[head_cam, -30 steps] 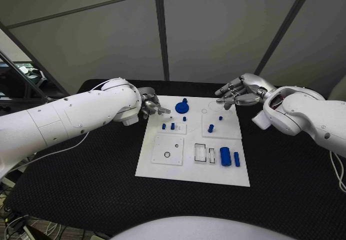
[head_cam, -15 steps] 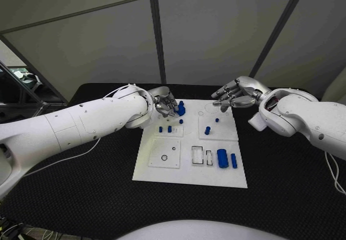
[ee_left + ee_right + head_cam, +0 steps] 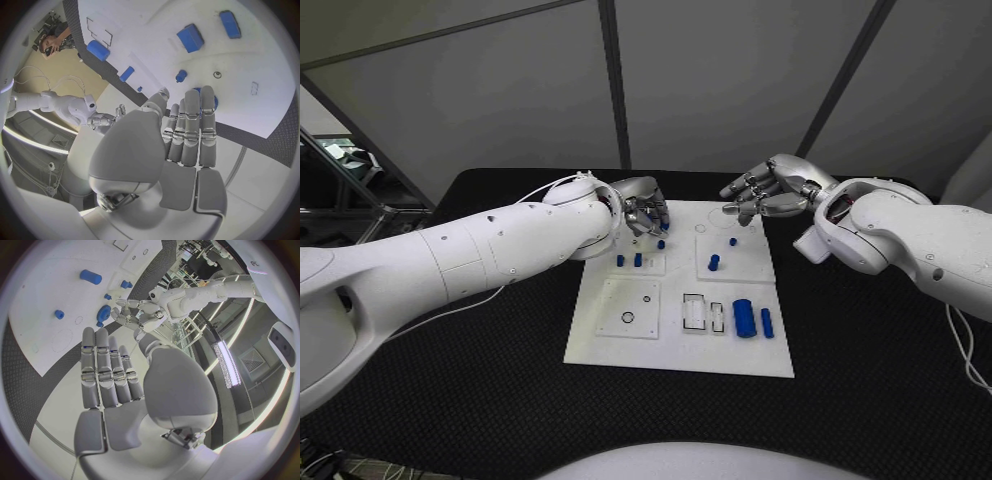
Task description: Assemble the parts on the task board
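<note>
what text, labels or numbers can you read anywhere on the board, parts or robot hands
None can be read.
The task board bears only outlined shapes and holes, no words.
The blue parts are plain.
Neither the left robot hand nor the right robot hand shows any marking.

Left hand [image 3: 640,214] hides round blue part [image 3: 104,315]; contact unclear.

Even, cool overhead light; soft shadows lay under both arms. The flat white plastic task board [image 3: 678,330] glared mildly. Wrist views bent straight edges at their rims.
</note>
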{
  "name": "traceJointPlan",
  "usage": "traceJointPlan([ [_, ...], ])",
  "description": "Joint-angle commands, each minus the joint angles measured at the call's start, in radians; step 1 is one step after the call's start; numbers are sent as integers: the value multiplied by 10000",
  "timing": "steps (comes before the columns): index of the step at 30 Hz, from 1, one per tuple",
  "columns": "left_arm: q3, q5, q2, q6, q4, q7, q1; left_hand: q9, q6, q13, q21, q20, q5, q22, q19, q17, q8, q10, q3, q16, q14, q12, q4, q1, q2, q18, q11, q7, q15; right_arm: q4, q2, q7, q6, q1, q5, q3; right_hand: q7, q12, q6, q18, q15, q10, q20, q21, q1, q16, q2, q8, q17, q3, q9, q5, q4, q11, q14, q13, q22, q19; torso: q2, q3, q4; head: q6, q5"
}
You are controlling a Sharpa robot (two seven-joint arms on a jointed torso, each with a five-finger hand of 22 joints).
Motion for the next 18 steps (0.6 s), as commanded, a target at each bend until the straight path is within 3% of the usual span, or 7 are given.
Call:
traceJointPlan([
  [1,-2,-877,84,591,-97,-32,11,-182,153,-272,378,-66,-37,277,305,1144,91,71,14,1520,756,111,-60,-100,-24,98,-67,-15,-74,4,15,95,12,20,-5,7,42,-64,39,109,0,68,9,-68,-68,-41,23,-8,-13,-32,6,48,2,-16,77,-16,-9,53,-2,2,-8,-17,-12],
  [4,-7,-1055,161,916,-170,-159,8,-409,275,-610,950,-129,-14,758,549,2315,103,132,70,3012,1328,220,-101,-150,0,74,-105,-30,-111,1,22,94,12,19,-5,7,42,-64,39,109,0,68,9,-68,-68,-41,23,-8,-13,-32,6,48,2,-16,77,-16,-9,53,-2,8,9,-22,-20],
  [7,-11,-1170,215,1207,-215,-277,3,-634,375,-955,2290,-168,-13,1973,1092,3011,116,160,125,3942,1666,342,-138,-230,11,-117,-138,-29,-158,4,29,93,14,20,-5,7,42,-64,39,109,0,68,9,-68,-68,-41,23,-8,-13,-32,6,48,2,-16,77,-16,-9,53,-2,7,12,-36,-31],
  [13,-13,-1363,292,1522,-275,-432,-1,-844,451,-1308,3727,-227,40,3261,1773,3647,130,141,218,4750,2080,448,-201,-274,32,-341,-177,-71,-235,31,16,86,7,20,-5,7,42,-64,39,109,0,68,9,-68,-68,-41,23,-8,-13,-32,6,48,2,-16,77,-16,-9,53,-3,5,9,-62,-28],
  [18,-13,-1446,359,1673,-360,-522,-5,-926,491,-1452,4187,-257,47,3677,1989,3845,142,146,266,4998,2217,503,-232,-294,47,-414,-194,-83,-265,31,22,87,7,20,-5,8,42,-64,39,109,0,68,9,-68,-68,-41,23,-8,-13,-32,6,48,2,-16,77,-16,-9,53,0,13,6,-66,-37],
])
